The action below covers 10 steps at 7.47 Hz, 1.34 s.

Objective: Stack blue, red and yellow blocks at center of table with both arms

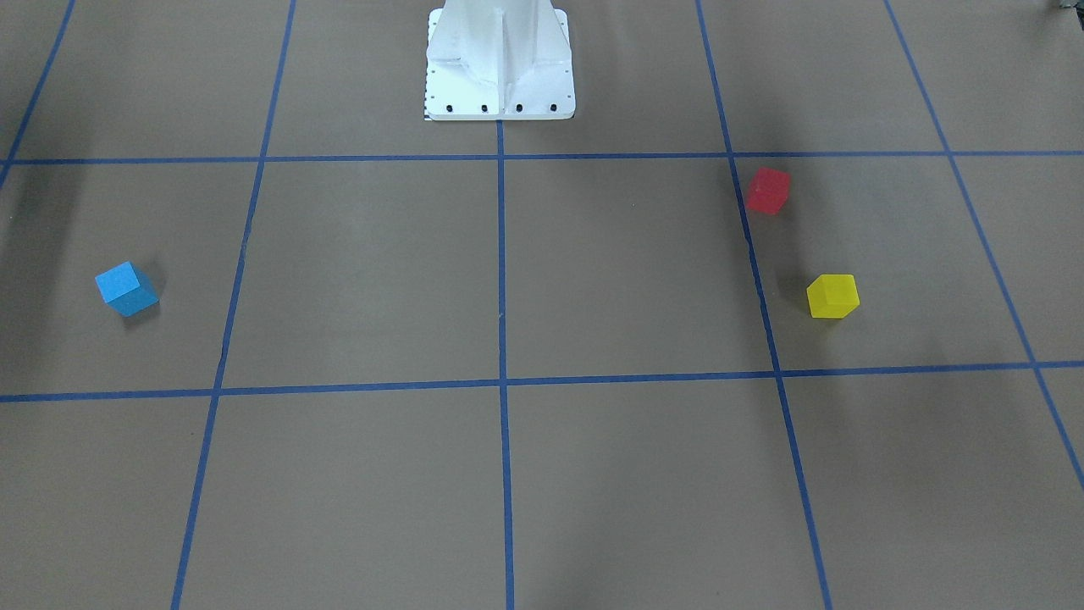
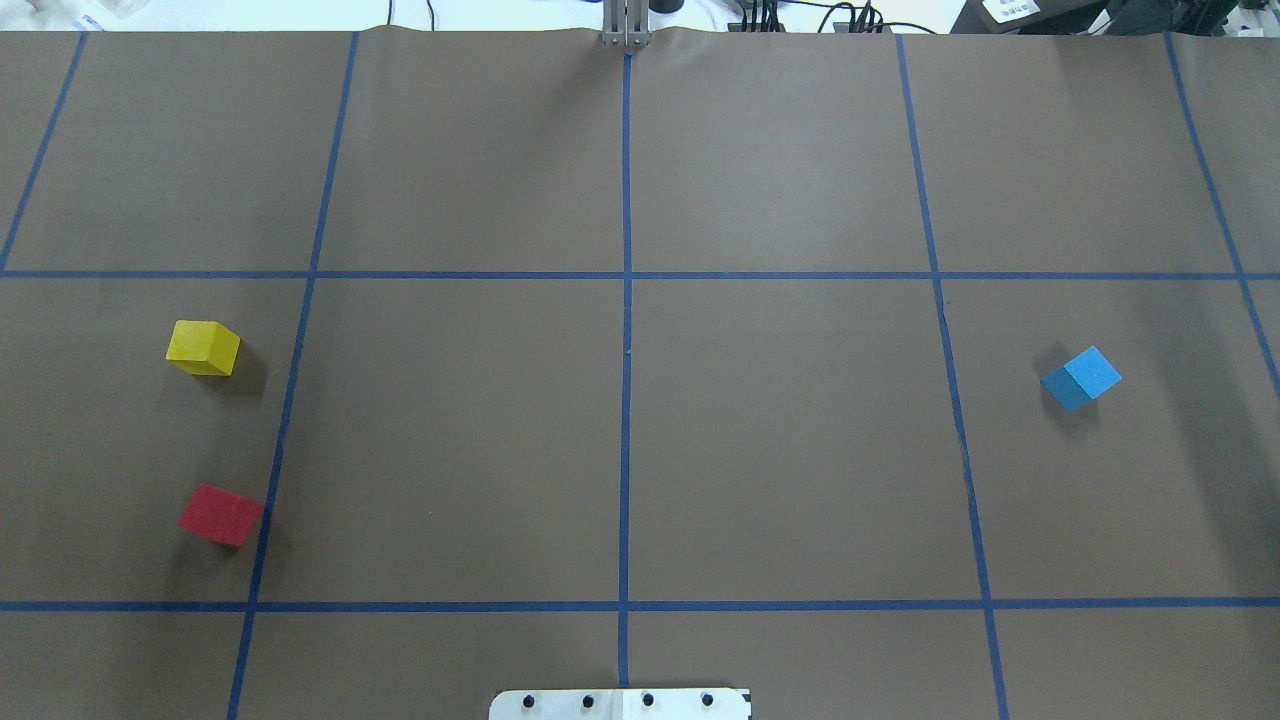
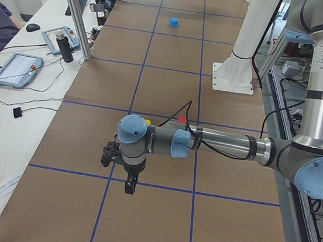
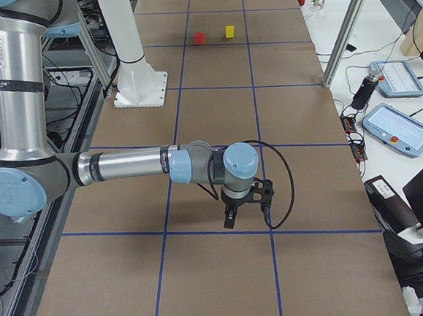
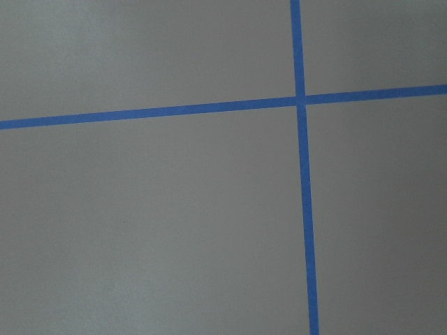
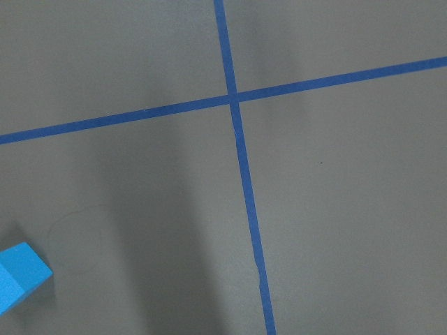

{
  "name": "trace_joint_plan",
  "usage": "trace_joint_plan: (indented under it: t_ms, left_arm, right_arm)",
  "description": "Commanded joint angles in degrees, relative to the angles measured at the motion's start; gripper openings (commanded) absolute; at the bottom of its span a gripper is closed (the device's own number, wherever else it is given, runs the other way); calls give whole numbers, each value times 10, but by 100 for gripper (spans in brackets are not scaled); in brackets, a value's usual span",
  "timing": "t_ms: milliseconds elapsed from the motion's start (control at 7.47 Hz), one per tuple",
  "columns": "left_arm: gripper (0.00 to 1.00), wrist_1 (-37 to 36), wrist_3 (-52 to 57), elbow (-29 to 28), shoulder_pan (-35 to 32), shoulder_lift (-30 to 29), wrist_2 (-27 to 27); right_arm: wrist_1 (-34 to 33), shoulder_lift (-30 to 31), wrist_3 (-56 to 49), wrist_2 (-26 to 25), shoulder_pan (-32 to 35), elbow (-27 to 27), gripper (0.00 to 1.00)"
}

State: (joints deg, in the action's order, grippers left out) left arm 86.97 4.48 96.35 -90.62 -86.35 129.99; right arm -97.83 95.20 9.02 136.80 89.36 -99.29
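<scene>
Brown paper covers the desk (image 2: 450, 450), ruled with blue tape (image 2: 626, 450), and nothing stands at its centre yet. The left arm (image 3: 223, 145) and right arm (image 4: 124, 167) each stretch out low over bare paper near their own ends of the desk.

Only the side views show the left end effector (image 3: 130, 187) and right end effector (image 4: 230, 220). We cannot tell from them how far either is parted, and we see no block at either.

The yellow block (image 2: 203, 347) and red block (image 2: 221, 515) sit near the left edge, with red closer to the robot's edge. The blue block (image 2: 1082, 378) sits near the right edge.

We judge two risks:
- **Collision:** both arms converging on the centre could hit each other.
- **Skewed blocks:** the blocks lie askew to the grid, so misaligned fingers could shove one away or seat it crookedly and topple the stack.

The overhead and front views show all three blocks but no arms. The right wrist view catches a corner of blue, while the left wrist view shows only tape.
</scene>
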Motion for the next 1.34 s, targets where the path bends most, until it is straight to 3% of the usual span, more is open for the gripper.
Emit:
trace_joint_plan:
  t_ms: [0, 536, 669, 937, 1071, 1205]
  left_arm:
    - [100, 0, 0, 0, 0, 0, 0]
    - [100, 1, -1, 1, 0, -5, -1]
    - [100, 2, -1, 2, 0, -9, -1]
    - [100, 4, -1, 1, 1, -11, -3]
    - [100, 5, -2, 2, 1, -11, -2]
    - [100, 6, -3, 1, 1, -12, -2]
  right_arm:
    - [-1, -2, -1, 0, 3, -1, 99]
    - [4, -31, -1, -6, 5, -16, 99]
    - [5, -60, -3, -10, -10, -16, 99]
    - [8, -174, 53, -21, -77, -11, 99]
    - [31, -179, 70, -21, -131, -9, 99]
    - [139, -149, 73, -20, -162, 5, 99]
